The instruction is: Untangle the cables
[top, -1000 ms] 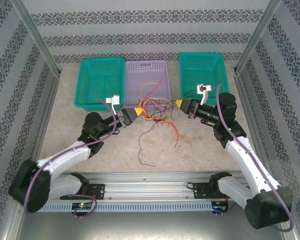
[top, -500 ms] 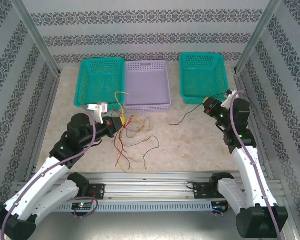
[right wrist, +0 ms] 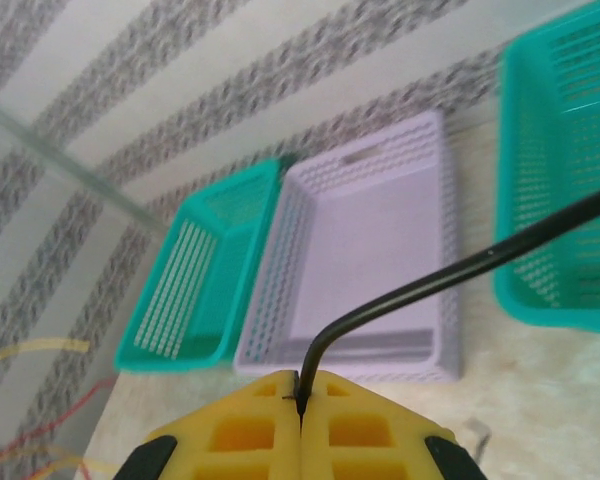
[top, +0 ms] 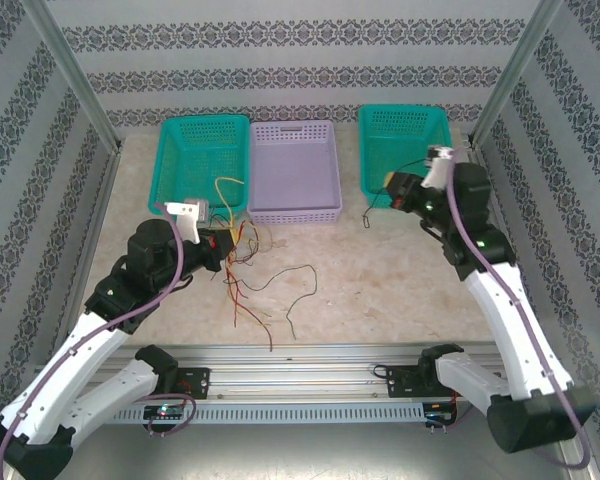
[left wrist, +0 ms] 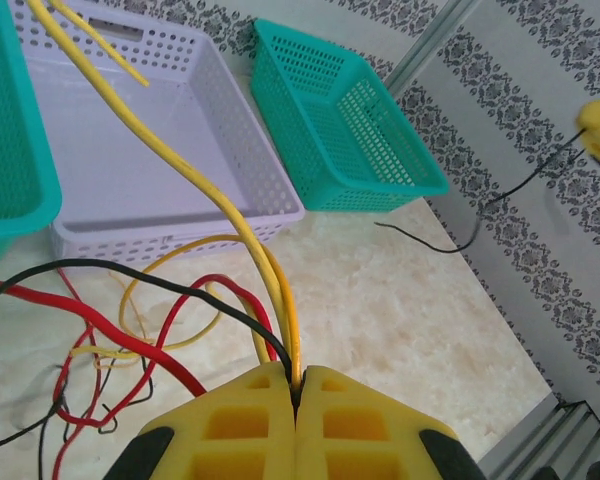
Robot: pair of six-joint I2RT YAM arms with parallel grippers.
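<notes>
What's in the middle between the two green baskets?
A pale purple basket stands between the left green basket and the right green basket, plain in the top view.

At six o'clock the left gripper [left wrist: 298, 395] pinched yellow and black cables [left wrist: 242, 225]; a lilac basket [left wrist: 245, 130] lay toward eleven o'clock.

left end effector [left wrist: 298, 390] pinched closed, right end effector [right wrist: 300, 388] likewise pinched closed

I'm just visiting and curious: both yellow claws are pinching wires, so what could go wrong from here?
The left gripper pinches a yellow cable and a black cable together, so pulling may drag the red cables along and tighten the tangle. The right gripper grips one lone black cable, which might slip out.
</notes>
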